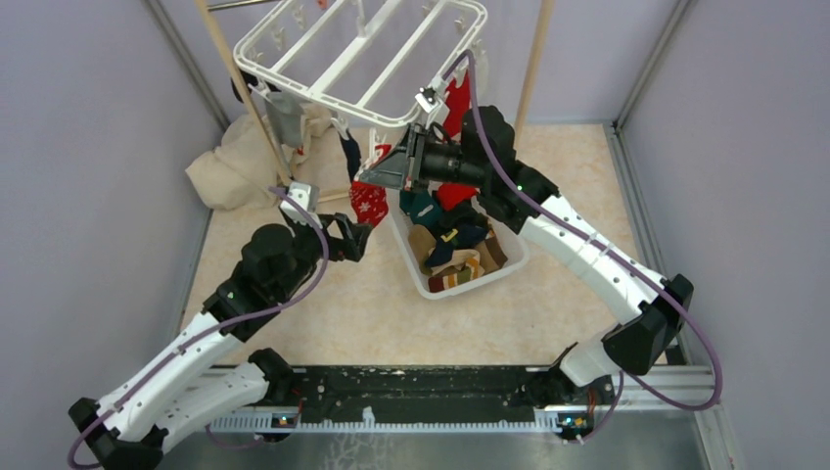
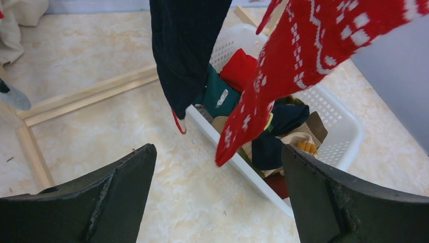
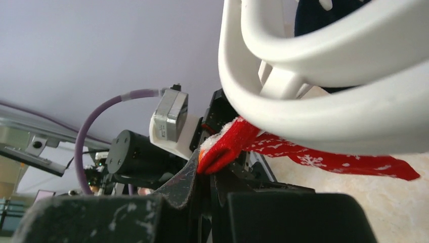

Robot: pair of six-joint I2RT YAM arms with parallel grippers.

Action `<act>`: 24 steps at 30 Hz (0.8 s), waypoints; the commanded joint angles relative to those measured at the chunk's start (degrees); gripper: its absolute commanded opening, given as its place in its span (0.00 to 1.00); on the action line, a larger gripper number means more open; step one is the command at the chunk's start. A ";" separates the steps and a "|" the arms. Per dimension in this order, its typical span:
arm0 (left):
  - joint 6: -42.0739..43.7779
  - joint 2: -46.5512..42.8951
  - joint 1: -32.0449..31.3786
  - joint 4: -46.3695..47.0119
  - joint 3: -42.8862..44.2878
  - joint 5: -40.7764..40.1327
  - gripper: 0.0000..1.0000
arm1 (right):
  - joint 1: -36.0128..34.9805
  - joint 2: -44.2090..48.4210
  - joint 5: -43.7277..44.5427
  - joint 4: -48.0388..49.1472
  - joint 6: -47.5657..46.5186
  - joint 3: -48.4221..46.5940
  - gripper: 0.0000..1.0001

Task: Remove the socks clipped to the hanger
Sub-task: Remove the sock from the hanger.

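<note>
Right end effector (image 3: 205,169) is clamped shut on the cuff of a red sock (image 3: 329,162) with a white snowflake pattern, just under the near rail of the white hanger (image 3: 324,111), which hangs above the table (image 1: 323,313). Left end effector (image 2: 217,152), fingers spread wide and empty, sits low beside the red sock's toe and a navy sock (image 2: 184,50) hanging from the hanger. A white basket (image 2: 349,136) just to the right of them holds loose socks (image 1: 455,230).
</note>
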State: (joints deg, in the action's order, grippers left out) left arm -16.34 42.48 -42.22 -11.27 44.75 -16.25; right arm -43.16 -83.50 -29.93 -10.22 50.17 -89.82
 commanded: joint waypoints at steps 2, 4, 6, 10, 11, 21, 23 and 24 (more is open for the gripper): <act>3.64 2.05 0.31 10.41 -1.91 1.52 0.99 | 0.71 2.16 -3.67 5.24 2.47 -1.93 0.00; 4.02 3.01 0.32 12.84 -2.50 1.54 0.99 | 0.75 2.12 -4.04 5.38 2.73 -1.98 0.00; 3.97 3.62 0.29 14.73 -2.95 1.61 0.99 | 0.73 2.17 -4.33 5.39 2.91 -1.87 0.00; 4.41 4.42 0.38 18.42 -3.76 1.98 0.99 | 0.79 2.39 -4.65 5.11 2.95 -1.77 0.00; 4.65 4.83 0.36 18.95 -3.81 2.05 0.99 | 0.80 2.47 -4.80 5.26 2.99 -1.70 0.00; 5.01 8.13 0.29 20.70 -3.04 4.51 0.49 | 0.88 2.40 -5.81 6.90 4.18 -0.79 0.00; 4.93 8.64 0.28 20.58 -2.81 4.50 0.36 | 0.88 2.41 -6.09 7.35 4.40 -0.42 0.00; 4.92 8.90 0.27 20.40 -2.60 4.45 0.31 | 0.91 2.51 -6.10 7.51 4.49 -0.18 0.00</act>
State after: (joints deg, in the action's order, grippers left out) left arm -11.86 50.70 -42.22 6.70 41.21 -12.78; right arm -42.87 -83.50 -34.74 -7.55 53.67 -89.67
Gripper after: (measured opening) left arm 0.401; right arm 0.044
